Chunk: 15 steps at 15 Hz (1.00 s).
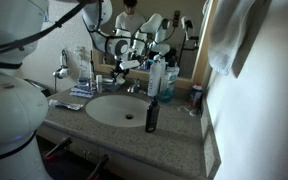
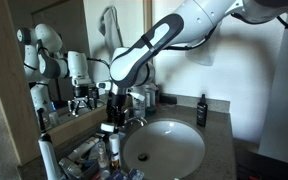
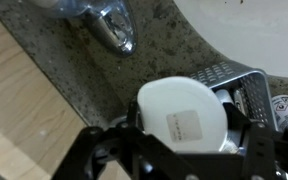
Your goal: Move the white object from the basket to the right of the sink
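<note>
In the wrist view the gripper (image 3: 184,142) is a dark blur cut off by the bottom edge, its fingertips lost against the white object (image 3: 179,108), so whether they touch it cannot be told. The print on the object's label is too small to read. The basket (image 3: 240,78) just beside the gripper is partly hidden behind it, the faucet (image 3: 116,28) beyond it is clipped at the top, and in an exterior view the gripper (image 2: 110,126) is too small and dark to read.

Dark bottle (image 1: 151,116), chrome faucet (image 3: 114,28), hanging white towel (image 1: 239,35)
</note>
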{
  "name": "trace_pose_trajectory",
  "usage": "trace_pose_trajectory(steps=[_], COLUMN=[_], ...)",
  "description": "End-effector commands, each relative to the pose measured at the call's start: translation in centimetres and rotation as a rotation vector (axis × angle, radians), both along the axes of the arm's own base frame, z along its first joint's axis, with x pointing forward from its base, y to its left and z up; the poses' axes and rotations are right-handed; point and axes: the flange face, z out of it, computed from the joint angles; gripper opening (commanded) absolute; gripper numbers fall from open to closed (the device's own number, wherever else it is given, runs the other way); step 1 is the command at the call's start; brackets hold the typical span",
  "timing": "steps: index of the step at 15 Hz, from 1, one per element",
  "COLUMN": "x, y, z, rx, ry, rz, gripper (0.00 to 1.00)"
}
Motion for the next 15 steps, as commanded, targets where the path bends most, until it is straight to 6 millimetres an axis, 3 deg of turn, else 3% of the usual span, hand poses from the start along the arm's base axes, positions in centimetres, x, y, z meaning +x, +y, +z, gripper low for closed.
trace_pose_trajectory(steps=[1, 8, 15], x=[0.4, 0.6, 0.4], y=[0.3, -0.1, -2.6], z=[0.5, 1.0, 5.0], rx=[-0.013, -0.005, -0.027], ry=[-0.030, -0.044, -0.055], rz=[-0.019, -0.045, -0.219], gripper=[0.55, 0.54, 0.54])
